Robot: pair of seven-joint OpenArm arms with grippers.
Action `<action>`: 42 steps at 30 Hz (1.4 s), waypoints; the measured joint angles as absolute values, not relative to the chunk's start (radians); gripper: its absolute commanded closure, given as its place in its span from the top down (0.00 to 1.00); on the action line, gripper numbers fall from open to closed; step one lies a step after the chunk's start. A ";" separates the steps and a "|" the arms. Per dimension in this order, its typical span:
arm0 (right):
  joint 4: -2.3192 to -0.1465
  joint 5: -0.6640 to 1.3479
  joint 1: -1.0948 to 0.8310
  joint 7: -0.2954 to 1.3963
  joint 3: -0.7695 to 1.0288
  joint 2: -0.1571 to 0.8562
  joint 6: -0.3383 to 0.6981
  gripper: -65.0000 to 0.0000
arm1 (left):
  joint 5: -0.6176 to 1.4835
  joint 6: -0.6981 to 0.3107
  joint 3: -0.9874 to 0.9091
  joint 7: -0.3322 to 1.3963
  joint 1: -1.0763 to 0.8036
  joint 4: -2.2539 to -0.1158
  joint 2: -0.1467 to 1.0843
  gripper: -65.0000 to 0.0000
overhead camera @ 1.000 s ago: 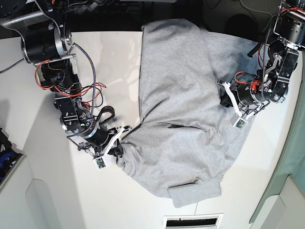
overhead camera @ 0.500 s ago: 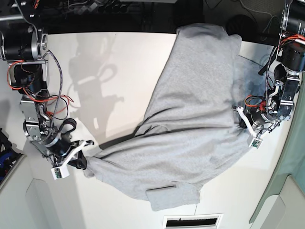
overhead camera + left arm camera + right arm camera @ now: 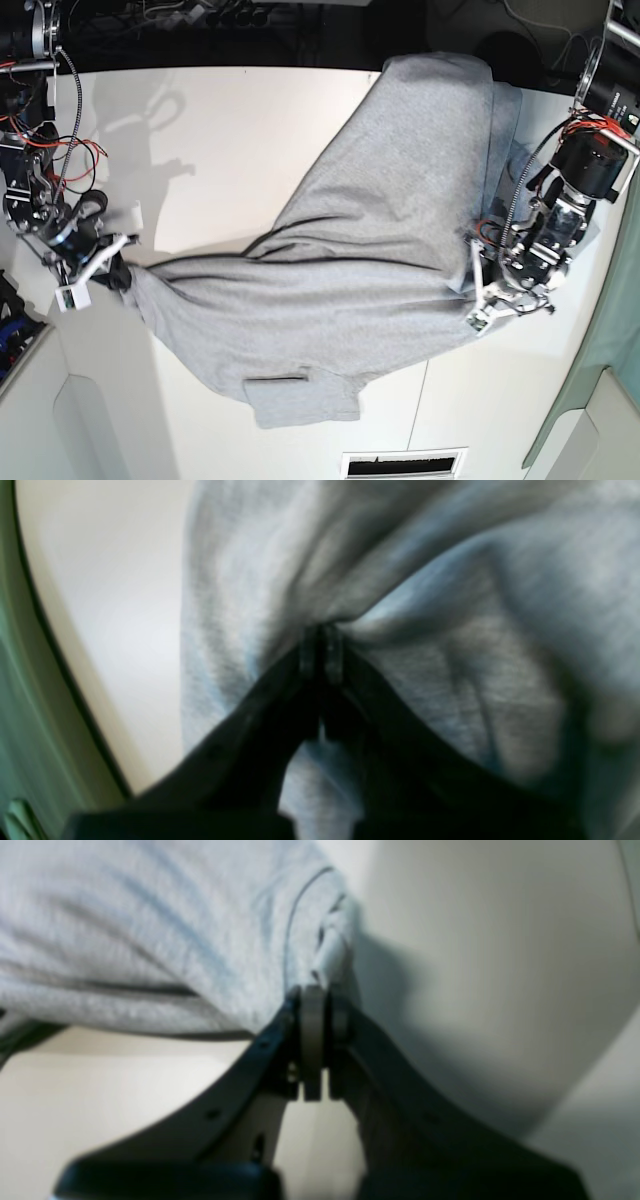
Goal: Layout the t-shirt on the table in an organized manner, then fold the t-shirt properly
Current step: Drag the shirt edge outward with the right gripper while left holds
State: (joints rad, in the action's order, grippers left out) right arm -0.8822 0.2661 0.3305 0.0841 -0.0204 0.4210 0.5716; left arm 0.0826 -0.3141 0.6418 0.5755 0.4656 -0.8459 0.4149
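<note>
The light grey t-shirt [image 3: 360, 250] lies stretched across the white table [image 3: 230, 150], running from the far edge down to the near left, with one sleeve [image 3: 300, 398] at the front. In the base view my right gripper [image 3: 120, 273] is at the shirt's left corner, and the right wrist view shows that gripper [image 3: 317, 995] shut on the hem [image 3: 327, 947]. My left gripper [image 3: 474, 268] sits at the shirt's right side. Up close in its own wrist view, the left gripper [image 3: 320, 642] is shut on bunched t-shirt [image 3: 450, 630] fabric.
A dark slotted vent [image 3: 405, 464] sits at the near table edge. A green panel [image 3: 615, 380] borders the right side. Dark gear and cables [image 3: 200, 20] lie beyond the far edge. Blue items [image 3: 8, 335] sit at the left edge. A thin seam [image 3: 418, 410] crosses the tabletop.
My right gripper has dragged the shirt's corner far to the left, stretching the cloth out. My left gripper has shut on the fabric and shifted slightly nearer and leftward.
</note>
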 measured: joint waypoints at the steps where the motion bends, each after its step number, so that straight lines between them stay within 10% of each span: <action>1: -0.916 0.265 0.295 0.086 -0.011 0.429 0.569 0.00 | 0.071 -0.299 0.676 0.567 0.474 -0.846 0.399 0.00; 19: -1.731 0.585 -0.269 0.508 0.370 0.438 0.572 0.00 | -0.004 -0.338 0.791 0.443 0.527 -0.842 0.260 0.00; 33: -1.809 0.693 -0.414 0.514 0.548 0.364 0.570 0.00 | 0.125 -0.356 0.794 0.498 0.585 -0.920 0.278 0.00; 38: -1.810 0.698 -0.345 0.510 0.567 0.363 0.568 0.37 | 0.217 -0.339 0.796 0.538 0.594 -1.074 0.349 0.00; 42: -1.809 0.699 -0.296 0.519 0.567 0.363 0.569 0.45 | 0.217 -0.290 0.795 0.543 0.593 -1.088 0.456 0.00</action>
